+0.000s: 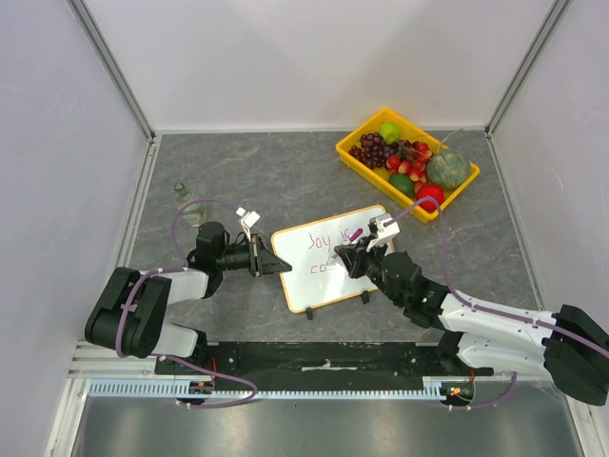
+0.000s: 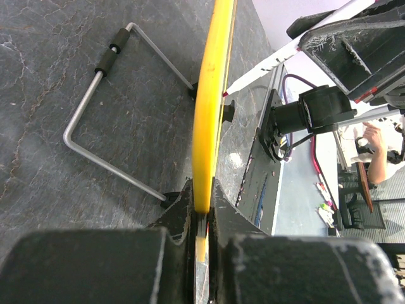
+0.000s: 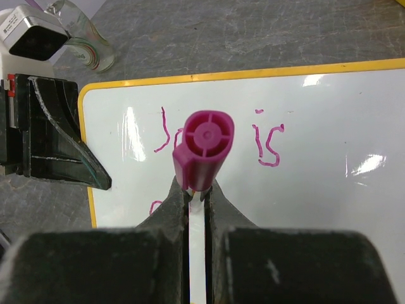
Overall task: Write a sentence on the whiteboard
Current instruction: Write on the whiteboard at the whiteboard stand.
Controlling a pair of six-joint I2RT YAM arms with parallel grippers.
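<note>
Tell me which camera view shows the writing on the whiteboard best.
The top external view: both lines of the sentence on the whiteboard show, though small. The right wrist view shows it larger, but the pink marker hides some letters. The left wrist view shows only the board's yellow edge, no writing.

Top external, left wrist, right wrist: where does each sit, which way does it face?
Top external: above and behind the bases, looking down at the table; both arms, left gripper, right gripper, whiteboard show.
Left wrist: looks along its fingers, shut on the whiteboard's edge; right arm beyond.
Right wrist: looks down past its fingers, shut on a magenta marker, onto the writing.
Shared: all three see the whiteboard; right wrist also sees the left gripper.
</note>
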